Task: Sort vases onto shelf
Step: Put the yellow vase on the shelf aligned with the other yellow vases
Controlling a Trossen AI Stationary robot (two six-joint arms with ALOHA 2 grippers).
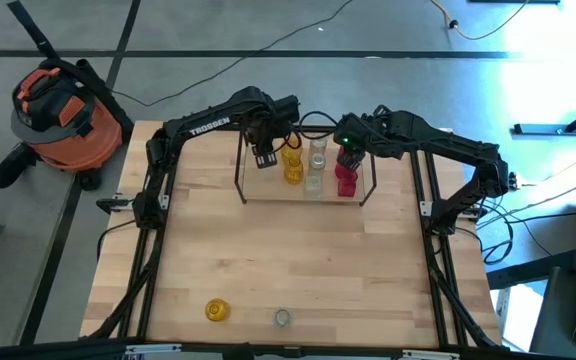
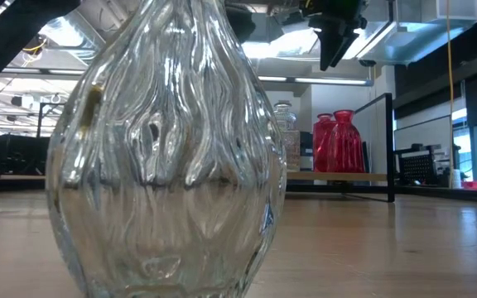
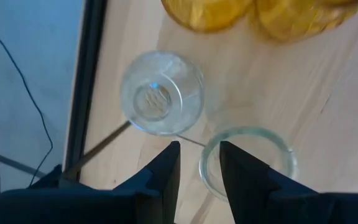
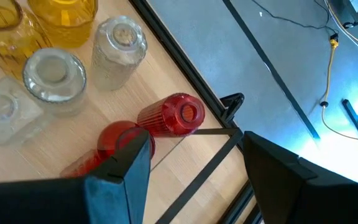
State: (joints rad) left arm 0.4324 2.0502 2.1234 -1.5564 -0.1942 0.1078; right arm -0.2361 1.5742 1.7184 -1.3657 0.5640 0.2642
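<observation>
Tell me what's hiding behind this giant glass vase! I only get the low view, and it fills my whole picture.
Observer: It only looks giant. The clear vase stands right in front of that camera, at the table's near edge.
Operator: Is it all alone there?
Observer: No, a yellow vase stands apart from it, toward the left arm's side.
Operator: Where are the grippers?
Observer: Both are over the shelf at the far side, open and empty. The left gripper is beside the shelf's yellow vases, and the right gripper is above the red vases.
</observation>
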